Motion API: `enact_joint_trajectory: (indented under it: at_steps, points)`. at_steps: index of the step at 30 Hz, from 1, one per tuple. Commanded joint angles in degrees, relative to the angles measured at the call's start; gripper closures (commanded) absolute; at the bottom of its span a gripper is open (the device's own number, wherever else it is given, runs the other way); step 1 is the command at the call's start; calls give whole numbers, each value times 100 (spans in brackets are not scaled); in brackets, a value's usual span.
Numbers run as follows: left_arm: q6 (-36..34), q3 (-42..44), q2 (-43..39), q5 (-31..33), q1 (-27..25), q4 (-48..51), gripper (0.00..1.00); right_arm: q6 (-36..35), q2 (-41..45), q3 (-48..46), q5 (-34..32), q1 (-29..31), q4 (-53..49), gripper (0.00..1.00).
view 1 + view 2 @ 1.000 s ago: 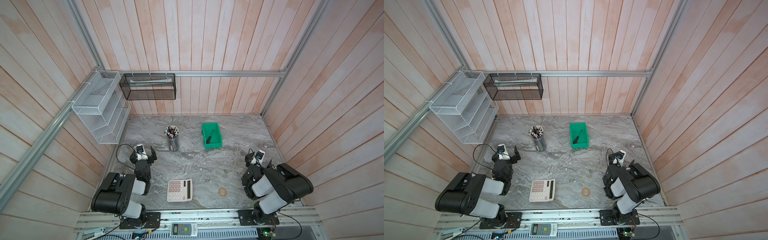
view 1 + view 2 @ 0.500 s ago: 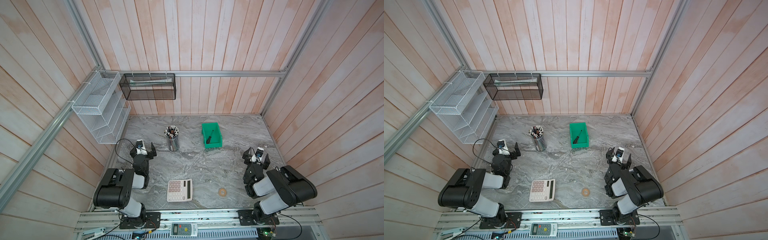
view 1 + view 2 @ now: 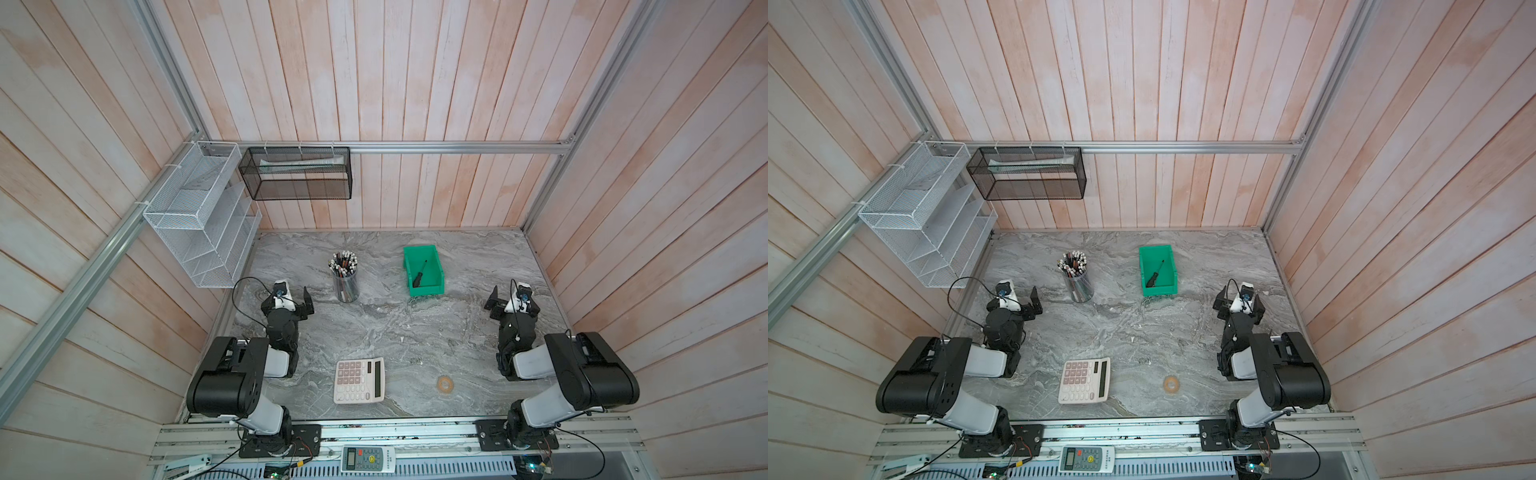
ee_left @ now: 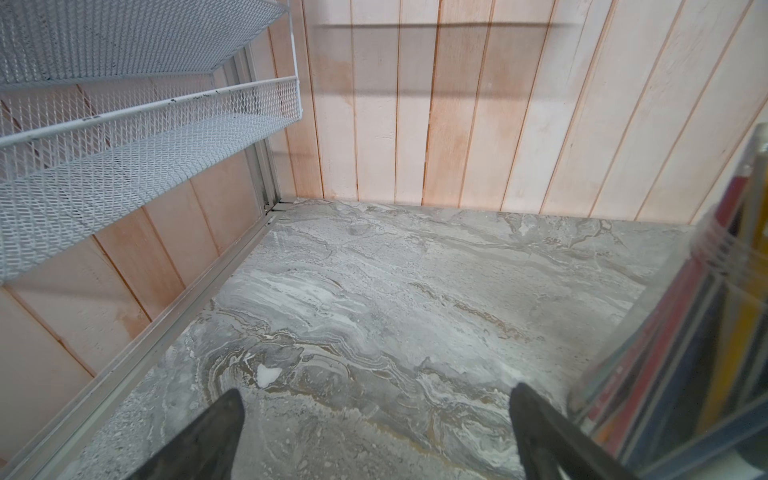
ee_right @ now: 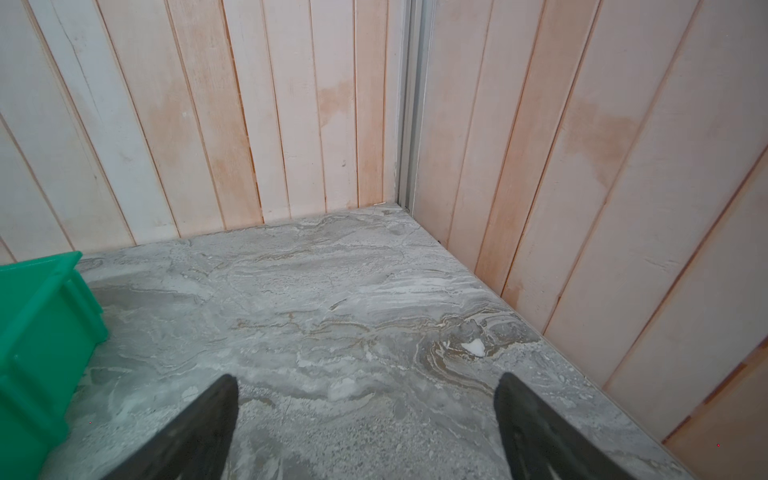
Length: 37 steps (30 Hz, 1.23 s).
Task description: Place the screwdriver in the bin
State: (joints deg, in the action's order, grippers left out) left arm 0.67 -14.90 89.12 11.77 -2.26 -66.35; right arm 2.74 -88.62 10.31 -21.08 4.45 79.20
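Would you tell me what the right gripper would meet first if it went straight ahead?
Likely nothing on the table: the right gripper would reach the wall first; the bin lies aside.

We see the screwdriver (image 3: 419, 274) lying in the bin (image 3: 426, 289). The bin sits on the counter (image 3: 395, 328) near the back, to the right of the pencil cup (image 3: 346, 282). At the front lies the calculator (image 3: 359, 380), with a small ring (image 3: 445, 383) on its right. The wire rack (image 3: 199, 232) hangs on the left wall, and the mesh basket (image 3: 299, 178) on the back wall.
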Motion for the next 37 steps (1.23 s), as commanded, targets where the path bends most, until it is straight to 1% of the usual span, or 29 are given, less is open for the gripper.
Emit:
enact_joint_trajectory:
  at_steps: [1, 26, 29, 37]
  points:
    - [39, -40, -53, -96, 15, 25, 0, 100, 4, 64, 145, -30, -135, 2]
    - [40, -46, -55, -96, 15, 25, 0, 45, -2, 103, 71, 33, -201, 2]
    - [39, -40, -61, -96, 15, 27, 0, 2, -15, 119, 172, 39, -220, 2]
    - [38, -47, -57, -96, 15, 25, 0, -8, -15, 111, 174, 49, -203, 2]
